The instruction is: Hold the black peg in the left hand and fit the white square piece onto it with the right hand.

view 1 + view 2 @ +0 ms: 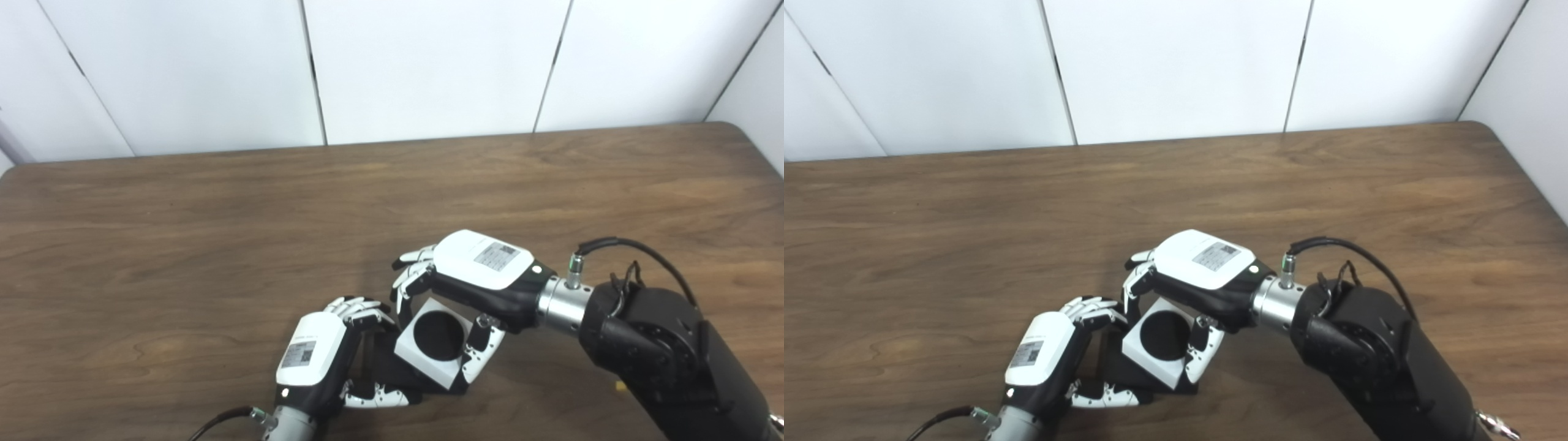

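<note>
The black peg (383,361) is gripped by the left hand (318,361) above the worktop (184,245); the white square piece (432,352), pinched by the right hand (471,275), is held against the peg.

Setting: we judged it a lab test bay | we saw a bare wooden table (184,202) | plain white partition panels (429,61) behind

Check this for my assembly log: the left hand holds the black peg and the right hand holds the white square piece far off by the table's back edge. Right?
Not quite. The right hand holds the white square piece right against the black peg in the left hand, near the table's front edge, not by its back edge. The left eye view shows this; the rest stands.
</note>
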